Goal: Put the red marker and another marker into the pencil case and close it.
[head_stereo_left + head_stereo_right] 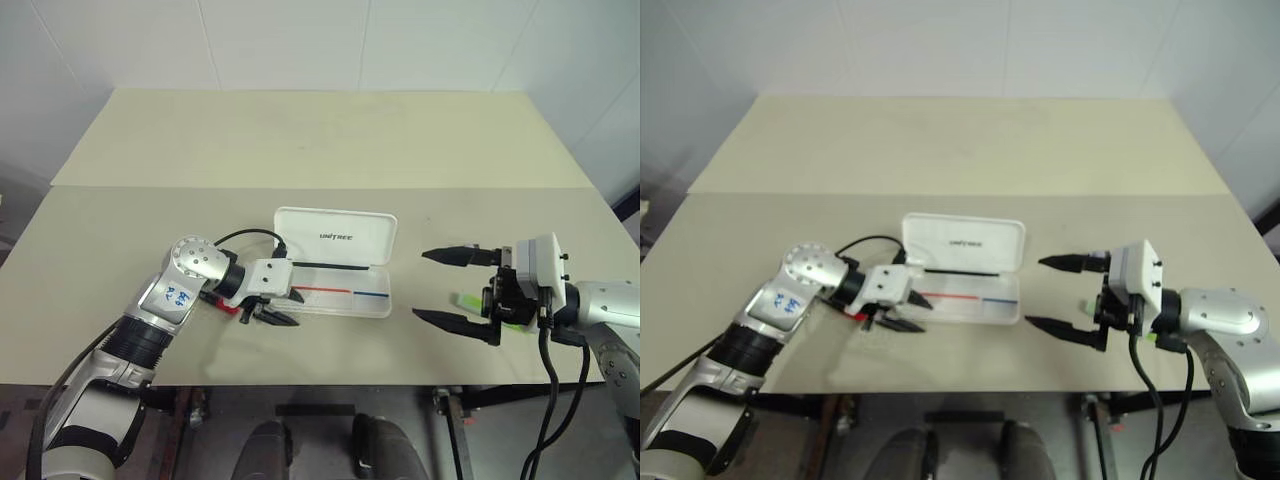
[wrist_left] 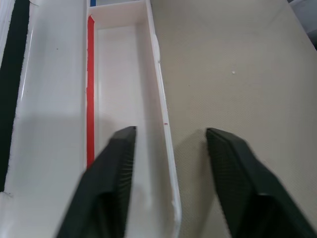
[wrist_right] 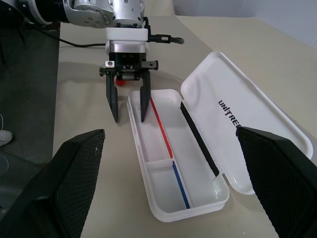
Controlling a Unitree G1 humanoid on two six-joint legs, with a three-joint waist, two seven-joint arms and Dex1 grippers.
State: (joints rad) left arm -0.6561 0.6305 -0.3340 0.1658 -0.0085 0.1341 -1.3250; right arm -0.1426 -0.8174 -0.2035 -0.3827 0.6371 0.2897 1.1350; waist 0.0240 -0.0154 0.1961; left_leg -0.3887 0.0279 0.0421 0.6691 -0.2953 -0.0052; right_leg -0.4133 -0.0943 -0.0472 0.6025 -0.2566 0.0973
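Evidently the left gripper (image 3: 128, 119) straddles the near wall of the open pencil case (image 1: 338, 300), jaws part open and empty, with a bit of the red marker (image 1: 229, 308) showing on the desk (image 1: 300, 140) under its wrist, outside the case. The right gripper (image 1: 452, 290) hovers beside the case, jaws wide and empty, the green marker (image 1: 467, 300) below it. Plain beige desk, white walls behind.

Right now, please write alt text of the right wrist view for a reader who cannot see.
The open white pencil case lies on the tan table, its tray holding no marker. The left gripper is open, one finger inside the tray and the other outside.
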